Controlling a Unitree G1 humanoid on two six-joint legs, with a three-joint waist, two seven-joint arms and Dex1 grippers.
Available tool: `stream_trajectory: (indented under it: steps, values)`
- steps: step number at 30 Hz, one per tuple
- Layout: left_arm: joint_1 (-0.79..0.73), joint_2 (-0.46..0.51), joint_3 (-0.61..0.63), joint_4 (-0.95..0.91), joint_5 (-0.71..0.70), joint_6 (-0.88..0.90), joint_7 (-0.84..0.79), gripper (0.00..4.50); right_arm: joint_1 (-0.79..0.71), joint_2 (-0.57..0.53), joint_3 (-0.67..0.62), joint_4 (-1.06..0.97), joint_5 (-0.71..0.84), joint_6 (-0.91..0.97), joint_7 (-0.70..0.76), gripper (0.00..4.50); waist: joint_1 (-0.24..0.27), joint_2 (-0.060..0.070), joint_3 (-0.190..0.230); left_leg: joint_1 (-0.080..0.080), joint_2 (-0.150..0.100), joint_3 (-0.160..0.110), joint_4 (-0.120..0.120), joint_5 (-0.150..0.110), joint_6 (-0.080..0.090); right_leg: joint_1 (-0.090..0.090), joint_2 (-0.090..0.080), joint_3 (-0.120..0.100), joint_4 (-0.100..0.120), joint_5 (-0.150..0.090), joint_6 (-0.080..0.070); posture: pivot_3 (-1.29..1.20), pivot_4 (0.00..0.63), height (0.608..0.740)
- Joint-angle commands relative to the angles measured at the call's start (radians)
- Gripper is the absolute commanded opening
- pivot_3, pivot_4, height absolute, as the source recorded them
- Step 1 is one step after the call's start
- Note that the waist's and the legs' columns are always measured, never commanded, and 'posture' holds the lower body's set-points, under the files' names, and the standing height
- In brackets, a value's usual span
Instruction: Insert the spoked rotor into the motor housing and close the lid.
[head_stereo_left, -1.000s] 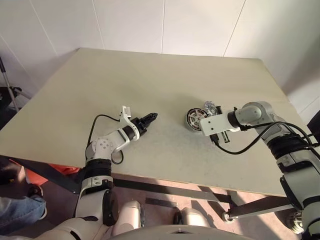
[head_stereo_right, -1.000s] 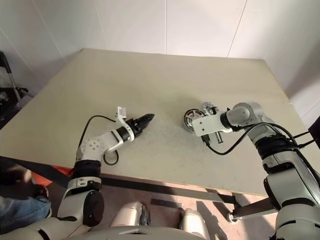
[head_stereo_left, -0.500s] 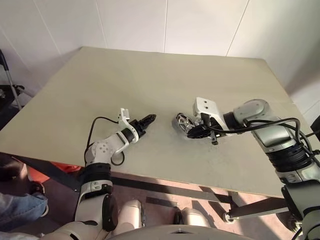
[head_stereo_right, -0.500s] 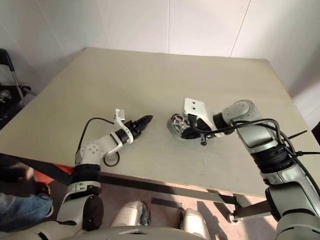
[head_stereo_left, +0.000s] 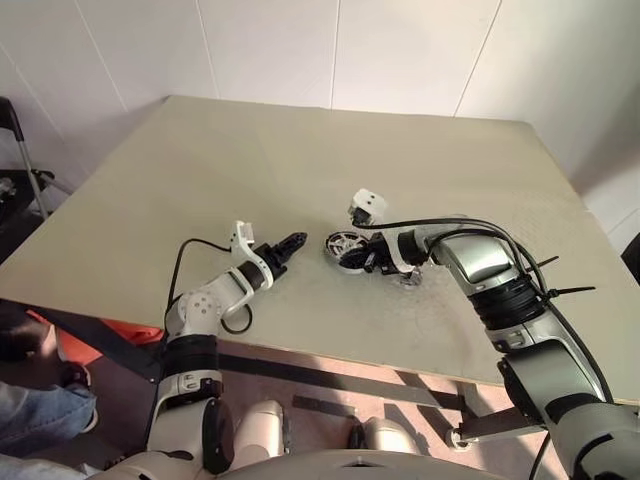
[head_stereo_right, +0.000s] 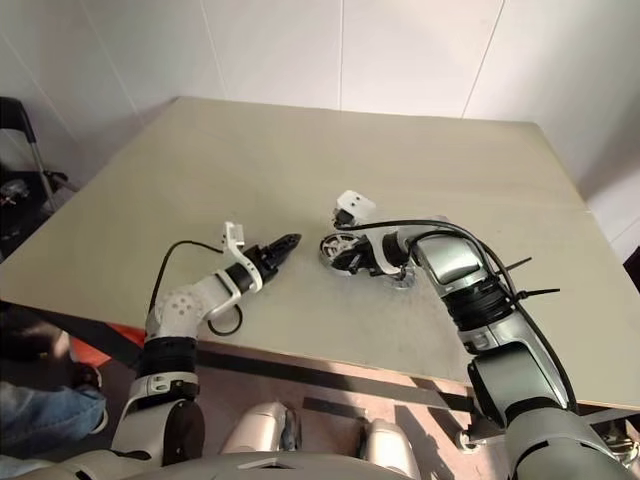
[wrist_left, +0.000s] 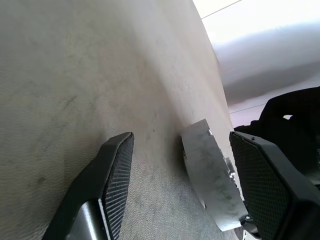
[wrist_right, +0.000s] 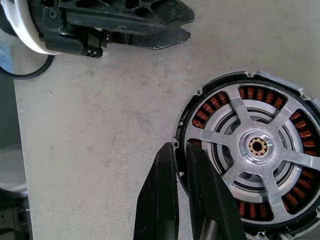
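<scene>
The motor housing (wrist_right: 210, 107) shows its ring of copper windings, and the spoked rotor (wrist_right: 257, 147) sits inside it. My right gripper (wrist_right: 181, 147) is shut on the housing's rim. The housing (head_stereo_left: 345, 247) sits face up at the middle of the table. My left gripper (head_stereo_left: 290, 243) is open and empty just to its left, pointing at it. Beyond those open fingers (wrist_left: 117, 165), the housing's (wrist_left: 210, 180) side is seen. A dull grey round piece (head_stereo_left: 408, 278), likely the lid, lies flat by my right wrist.
The beige table (head_stereo_left: 300, 150) stretches wide behind both arms. Its front edge (head_stereo_left: 330, 350) runs close below the grippers. A black cable (head_stereo_left: 185, 265) loops off my left wrist over the tabletop.
My right gripper has carried the housing to the left, toward the left gripper, and its wrist has rolled over. The left gripper has stayed where it was, open.
</scene>
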Motion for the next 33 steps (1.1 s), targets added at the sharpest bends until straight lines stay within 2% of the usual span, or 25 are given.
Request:
stream_trajectory:
  steps: [1, 6, 10, 14, 17, 20, 28, 29, 33]
  values:
    - [-0.004, 0.0, -0.006, -0.042, -0.016, -0.008, 0.002, 3.23, -0.05, -0.013, -0.06, 0.021, -0.001, -0.012, -0.065, 0.34, 0.002, 0.0, 0.0, 0.0, 0.0, 0.0, -0.001, 0.001, -0.002, 0.0, 0.0, 0.0, 0.0, 0.0, 0.0, 0.0, 0.0, 0.74]
    - [-0.014, 0.012, -0.006, -0.035, -0.018, -0.005, -0.001, 3.23, -0.029, -0.065, -0.066, -0.14, 0.072, 0.05, -0.034, 1.95, 0.002, 0.0, 0.0, 0.0, 0.0, 0.0, -0.003, 0.003, -0.005, 0.0, 0.0, 0.0, -0.001, 0.002, 0.002, 0.0, 0.0, 0.74]
    - [-0.026, 0.032, -0.024, -0.029, -0.016, 0.006, -0.031, 3.23, -0.028, -0.093, -0.155, -0.242, 0.164, 0.16, -0.037, 1.95, 0.002, 0.0, 0.0, 0.0, 0.0, 0.0, -0.009, 0.003, -0.005, -0.002, 0.001, 0.0, -0.003, 0.001, 0.002, 0.0, 0.0, 0.74]
    - [-0.032, 0.058, -0.085, -0.052, -0.005, 0.007, -0.103, 3.23, -0.013, -0.049, -0.329, -0.253, 0.199, 0.344, -0.177, 1.95, 0.003, 0.0, 0.0, -0.002, 0.0, 0.0, -0.01, 0.003, -0.004, -0.003, 0.001, 0.0, -0.005, 0.001, 0.001, 0.0, 0.0, 0.74]
    - [-0.041, 0.067, -0.098, -0.057, -0.02, 0.006, -0.138, 3.23, 0.053, -0.021, -0.473, -0.293, 0.21, 0.474, -0.259, 1.95, 0.008, 0.0, 0.0, -0.003, 0.0, 0.0, -0.01, 0.003, -0.004, -0.003, 0.001, 0.0, -0.005, 0.001, 0.001, 0.0, 0.0, 0.74]
    - [-0.051, 0.076, -0.115, -0.035, -0.012, 0.011, -0.16, 3.23, 0.183, -0.022, -0.609, -0.399, 0.217, 0.57, -0.31, 1.95, 0.014, 0.0, 0.0, -0.002, 0.0, 0.001, -0.01, 0.003, -0.004, -0.003, 0.001, 0.0, -0.005, 0.001, 0.001, 0.0, 0.0, 0.74]
    - [-0.08, 0.087, -0.163, 0.018, 0.017, 0.014, -0.204, 3.23, 0.378, -0.032, -0.81, -0.522, 0.309, 0.597, -0.368, 1.95, 0.013, 0.002, 0.0, 0.003, 0.0, 0.001, -0.012, 0.005, -0.008, -0.001, 0.001, 0.001, -0.005, 0.001, 0.002, 0.0, 0.0, 0.74]
    - [-0.085, 0.089, -0.169, 0.023, 0.021, 0.013, -0.209, 3.23, 0.401, -0.029, -0.824, -0.522, 0.321, 0.597, -0.377, 1.95, 0.013, 0.002, 0.0, 0.005, 0.0, 0.001, -0.013, 0.006, -0.009, 0.0, 0.001, 0.001, -0.005, -0.002, 0.006, 0.0, 0.0, 0.74]
    - [-0.093, 0.095, -0.181, 0.033, 0.035, 0.012, -0.221, 3.23, 0.497, 0.04, -0.868, -0.513, 0.373, 0.597, -0.434, 1.95, 0.015, 0.002, -0.001, 0.012, 0.0, 0.001, -0.017, 0.007, -0.01, 0.006, 0.001, 0.001, -0.007, -0.004, 0.009, 0.0, 0.0, 0.74]
